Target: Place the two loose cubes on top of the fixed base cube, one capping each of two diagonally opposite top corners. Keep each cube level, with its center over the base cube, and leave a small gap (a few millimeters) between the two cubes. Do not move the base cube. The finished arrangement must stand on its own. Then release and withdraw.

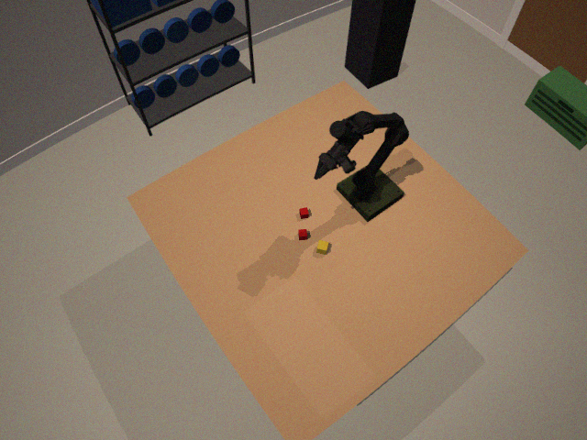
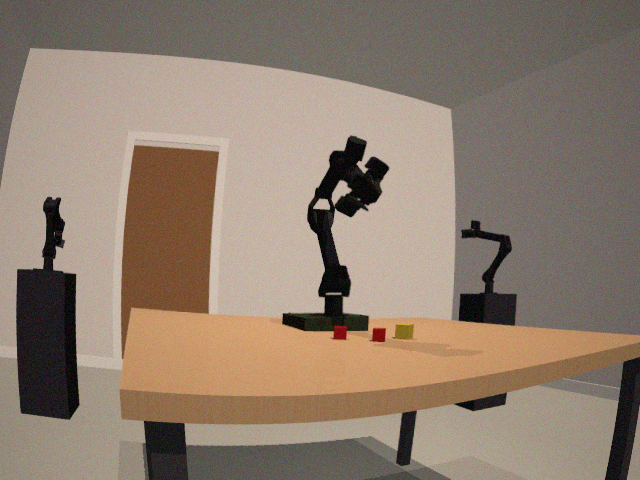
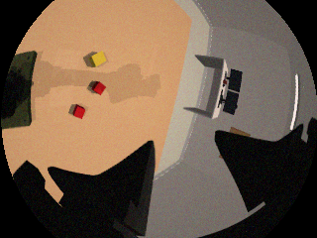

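Nothing is stacked yet: the two red cubes (image 1: 304,212) (image 1: 303,234) and the yellow base cube (image 1: 323,247) all sit apart on the worktop (image 1: 403,293), while the gripper (image 1: 320,171), partly open and empty, hangs high above them, every placement left to do.

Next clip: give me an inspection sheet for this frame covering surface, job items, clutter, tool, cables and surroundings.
Surface: tan table, arm's shadow across it.
Job's things: two red cubes and yellow cube apart on the table, none stacked.
Clutter: nothing seen.
Tool: open, empty, high above the table, aimed past the table's edge.
Cables: nothing seen.
Surroundings: rack of blue discs, dark pillar, green crate, door.
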Motion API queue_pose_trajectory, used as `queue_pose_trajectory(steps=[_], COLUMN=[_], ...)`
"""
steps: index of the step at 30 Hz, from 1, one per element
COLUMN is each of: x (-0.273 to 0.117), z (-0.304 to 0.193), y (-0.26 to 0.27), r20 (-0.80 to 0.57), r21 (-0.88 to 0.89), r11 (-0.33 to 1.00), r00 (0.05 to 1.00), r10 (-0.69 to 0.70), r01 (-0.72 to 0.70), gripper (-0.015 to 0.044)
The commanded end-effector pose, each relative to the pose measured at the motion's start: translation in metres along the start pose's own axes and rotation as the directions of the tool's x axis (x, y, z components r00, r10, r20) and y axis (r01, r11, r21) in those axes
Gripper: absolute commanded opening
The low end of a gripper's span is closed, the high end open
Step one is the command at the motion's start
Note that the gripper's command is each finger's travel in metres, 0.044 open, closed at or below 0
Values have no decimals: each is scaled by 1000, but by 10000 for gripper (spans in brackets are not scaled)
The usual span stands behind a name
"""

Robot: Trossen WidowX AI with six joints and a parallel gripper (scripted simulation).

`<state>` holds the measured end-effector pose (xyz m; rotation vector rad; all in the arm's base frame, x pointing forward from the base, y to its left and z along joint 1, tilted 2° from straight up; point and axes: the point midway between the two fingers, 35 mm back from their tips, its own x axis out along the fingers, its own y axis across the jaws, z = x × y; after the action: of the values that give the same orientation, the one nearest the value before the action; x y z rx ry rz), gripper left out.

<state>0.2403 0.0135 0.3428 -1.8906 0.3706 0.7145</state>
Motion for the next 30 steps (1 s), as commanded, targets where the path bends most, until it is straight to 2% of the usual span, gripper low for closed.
queue_pose_trajectory(steps=[1,9,17,20,25,30], x=[38,104,145,149,154,182], z=[-6,-17,-18,-16,-15,-5], y=[24,89,168,183,187,218], r20=[18,95,218,245,245,245], r21=[120,377,574,601,601,601], r11=[980,801,470,397,397,397], r00=[987,880,679,633,633,633], r10=[158,465,701,734,734,734], r01=[-159,-464,-670,-693,-693,-693], gripper=[265,265,265,265,265,265])
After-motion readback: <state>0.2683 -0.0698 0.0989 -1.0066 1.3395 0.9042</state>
